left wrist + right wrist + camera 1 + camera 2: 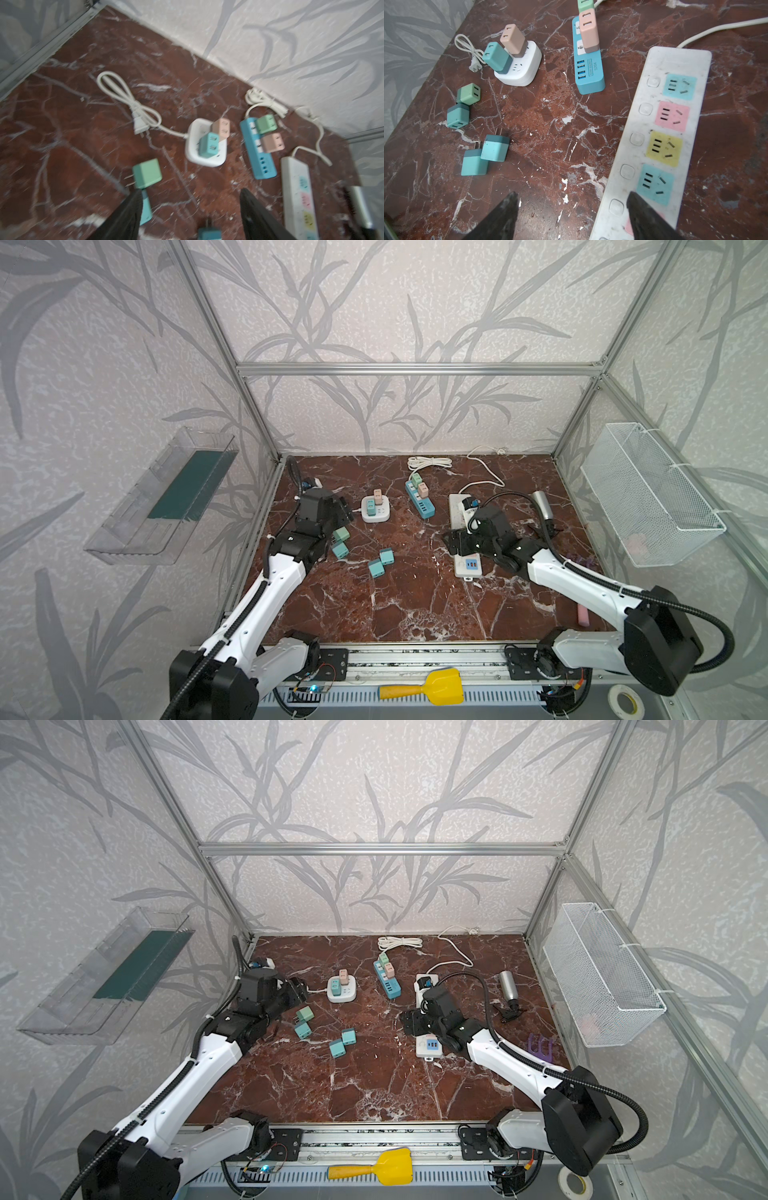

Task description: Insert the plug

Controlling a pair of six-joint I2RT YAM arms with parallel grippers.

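While the nearer left gripper (191, 190) hangs, jaws apart and empty, the green plug (147, 173) lies just beside one fingertip, prongs toward the bench's (62, 124) left edge.

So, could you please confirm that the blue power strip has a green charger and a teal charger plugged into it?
Not quite. The blue power strip holds a green charger and a pink charger, not a teal one. The left wrist view shows both plugged in side by side.
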